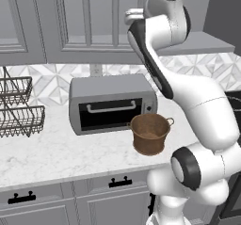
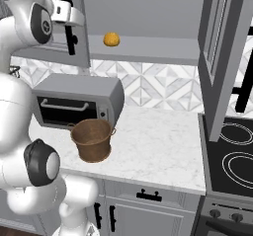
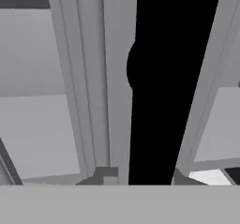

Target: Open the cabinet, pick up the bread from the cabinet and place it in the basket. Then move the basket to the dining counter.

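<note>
I saw a patterned tile backsplash (image 2: pixel 158 89), a grey toaster oven (image 1: pixel 112 104), wire racks (image 1: pixel 19 108) and a black stovetop (image 2: pixel 232 156).

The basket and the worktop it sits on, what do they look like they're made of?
The basket looks like woven wicker or rattan: matte brown, with a rough grainy texture and small loop handles. The worktop looks like polished marble or an imitation: white with faint grey veins. It's all rendered, so that's only how they look.
</note>
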### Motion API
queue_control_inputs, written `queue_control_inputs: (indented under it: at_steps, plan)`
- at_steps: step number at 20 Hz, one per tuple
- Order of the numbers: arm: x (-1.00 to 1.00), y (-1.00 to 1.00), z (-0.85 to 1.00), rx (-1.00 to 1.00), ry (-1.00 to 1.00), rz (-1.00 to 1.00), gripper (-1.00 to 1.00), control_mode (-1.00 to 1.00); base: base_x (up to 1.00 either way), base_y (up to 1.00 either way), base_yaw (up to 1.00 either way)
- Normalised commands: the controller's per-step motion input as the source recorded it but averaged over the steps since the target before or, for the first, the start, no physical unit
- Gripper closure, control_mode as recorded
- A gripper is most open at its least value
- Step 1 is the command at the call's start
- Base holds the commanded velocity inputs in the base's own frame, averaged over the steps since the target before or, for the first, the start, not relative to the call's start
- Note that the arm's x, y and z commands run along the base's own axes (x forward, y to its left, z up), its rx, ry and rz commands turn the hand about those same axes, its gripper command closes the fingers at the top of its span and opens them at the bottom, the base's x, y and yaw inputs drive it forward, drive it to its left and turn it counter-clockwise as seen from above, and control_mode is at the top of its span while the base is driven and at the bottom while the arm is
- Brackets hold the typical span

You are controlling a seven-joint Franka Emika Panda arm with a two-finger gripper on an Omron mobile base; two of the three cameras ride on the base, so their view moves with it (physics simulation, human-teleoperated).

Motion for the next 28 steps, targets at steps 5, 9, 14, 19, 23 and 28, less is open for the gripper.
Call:
queue_control_inputs:
  at_steps: [5,9,14,19,23,28]
  plan:
    - [-1.0,0.54,0.11,-0.02,-0.04,-0.05,1.0,-1.0,0.0,0.0,0.0]
    - [-1.0,0.86,0.19,-0.09,-0.09,-0.13,1.0,-1.0,0.0,0.0,0.0]
    - [-0.98,0.78,0.19,-0.1,-0.04,-0.12,1.0,-1.0,0.0,0.0,0.0]
    - [-0.95,0.86,0.16,-0.12,0.0,-0.16,1.0,-1.0,0.0,0.0,0.0]
    - [-0.63,0.83,0.04,-0.11,0.13,-0.17,1.0,-1.0,0.0,0.0,0.0]
    - [-0.28,0.44,0.0,-0.06,0.08,-0.3,1.0,-1.0,0.0,0.0,0.0]
